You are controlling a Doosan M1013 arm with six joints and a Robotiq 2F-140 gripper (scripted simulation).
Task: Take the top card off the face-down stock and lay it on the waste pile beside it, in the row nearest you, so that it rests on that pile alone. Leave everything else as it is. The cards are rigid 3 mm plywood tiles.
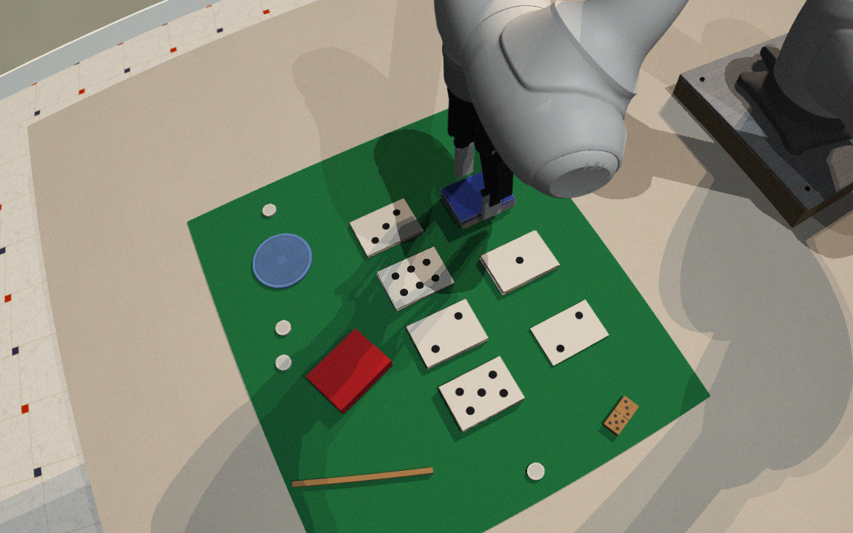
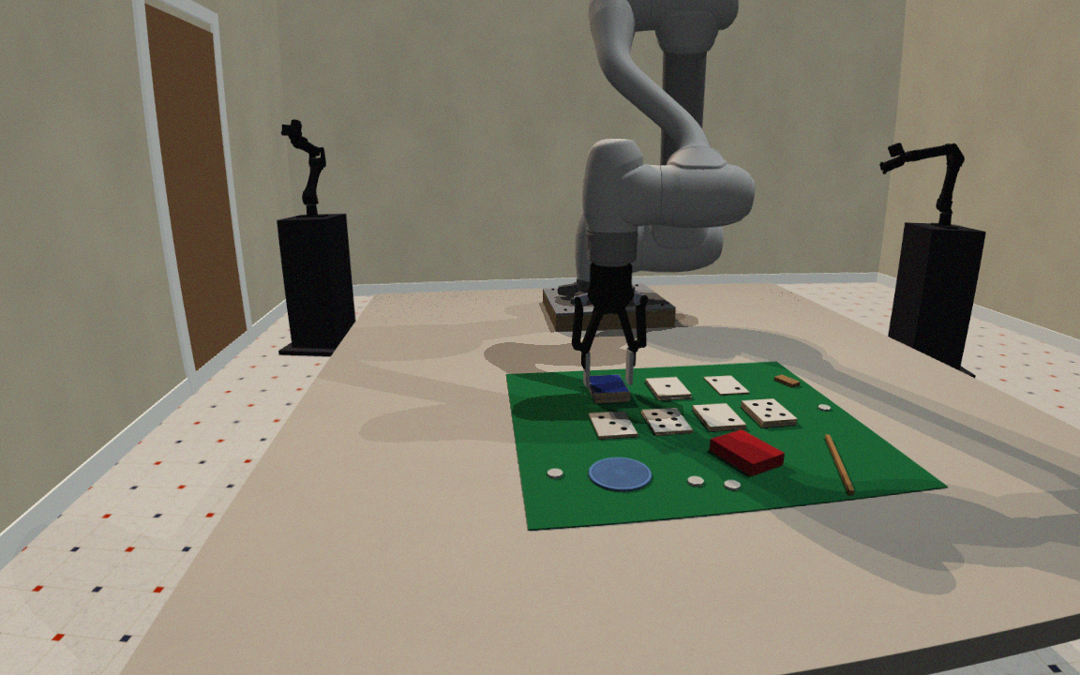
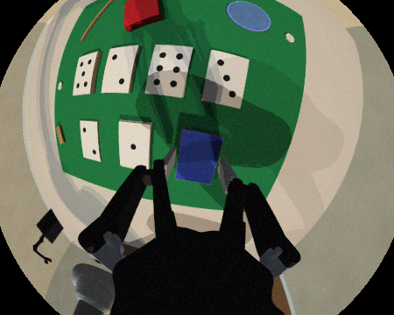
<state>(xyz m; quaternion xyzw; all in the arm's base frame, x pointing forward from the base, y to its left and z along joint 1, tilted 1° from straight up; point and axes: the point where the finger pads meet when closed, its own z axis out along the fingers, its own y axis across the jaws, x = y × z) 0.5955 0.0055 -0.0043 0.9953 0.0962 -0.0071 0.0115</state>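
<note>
Blue-backed stock (image 1: 466,195) in the row nearest the arm, at the corner of the green mat (image 1: 549,411), top card not yet lifted. Straddled by the tool (image 2: 608,369), about half open, one finger to each side of the pile, gripping nothing as far as can be judged. Beside it in the same row, just apart, the waste pile (image 1: 520,260) showing a single pip.

Risks from here:
- Could pinch two or three tiles instead of one if closed too low on the stack; thin rigid plywood, little edge for the pads.
- Could skew or shove the whole stock sideways if one finger touches first.
- Could drop a tile held only by its thin edges, or tilt it on the way across.
- Could leave the card overhanging onto the mat, or bump the three-pip card (image 1: 385,227) on the stock's other side.

Hard to make out:
- Fingertip height against the top card, masked by the arm in the top view and too small from the exterior.
- Contact between pads and stock edges, not settled in the wrist view.
- Number of tiles in either pile.
- Far part of the bench (image 1: 118,265), covered by the arm.
</note>
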